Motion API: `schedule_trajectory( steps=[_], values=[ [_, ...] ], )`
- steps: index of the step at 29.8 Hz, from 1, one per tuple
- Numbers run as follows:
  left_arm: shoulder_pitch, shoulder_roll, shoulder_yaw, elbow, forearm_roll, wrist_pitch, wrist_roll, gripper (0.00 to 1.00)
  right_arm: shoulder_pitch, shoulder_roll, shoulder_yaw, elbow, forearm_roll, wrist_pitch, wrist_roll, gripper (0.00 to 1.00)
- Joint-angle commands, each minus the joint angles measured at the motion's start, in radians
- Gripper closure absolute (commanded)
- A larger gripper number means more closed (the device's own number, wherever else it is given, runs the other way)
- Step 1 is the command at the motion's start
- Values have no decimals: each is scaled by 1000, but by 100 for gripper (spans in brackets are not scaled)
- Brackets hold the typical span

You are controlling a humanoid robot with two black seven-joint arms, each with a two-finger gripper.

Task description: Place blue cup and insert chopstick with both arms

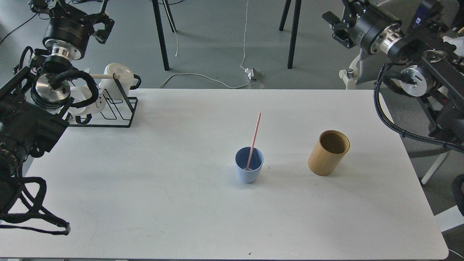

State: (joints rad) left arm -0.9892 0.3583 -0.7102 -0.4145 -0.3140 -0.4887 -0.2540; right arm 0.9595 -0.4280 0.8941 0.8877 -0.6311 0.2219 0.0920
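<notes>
The blue cup point(249, 166) stands upright on the white table point(181, 203), a little right of center. The pink chopstick point(254, 137) stands in it, its lower end inside the cup and its top leaning up and to the right over the rim. My right gripper point(334, 26) is raised at the top right, off the table, far from the cup, open and empty. My left gripper point(72, 12) is raised at the top left above the rack, empty, and its fingers look spread.
A tan bamboo cylinder point(328, 153) stands right of the cup. A black wire rack point(108, 108) with white mugs point(117, 78) sits at the table's back left. A grey chair point(398, 54) and chair legs stand behind the table.
</notes>
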Motion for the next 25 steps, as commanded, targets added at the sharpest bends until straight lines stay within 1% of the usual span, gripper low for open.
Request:
schedule_trajectory(
  steps=[1, 7, 10, 13, 19, 25],
  values=[
    [6, -1, 0, 9, 1, 0, 6, 0, -31, -3, 22, -87, 265, 10, 32, 0],
    [6, -13, 0, 20, 1, 0, 9, 0, -76, 0, 43, -173, 626, 37, 35, 0],
    [6, -24, 0, 20, 1, 0, 7, 0, -91, 8, 49, -229, 737, 106, 35, 0],
    [7, -25, -2, 20, 0, 0, 4, 0, -94, 17, 60, -289, 772, 178, 34, 0],
    [9, -22, -3, 22, -2, 0, 2, 0, -93, 71, 118, -377, 774, 200, 25, 0],
    [9, -22, -3, 22, -2, 0, 1, 0, -85, 72, 103, -369, 772, 226, 25, 0]
  ],
)
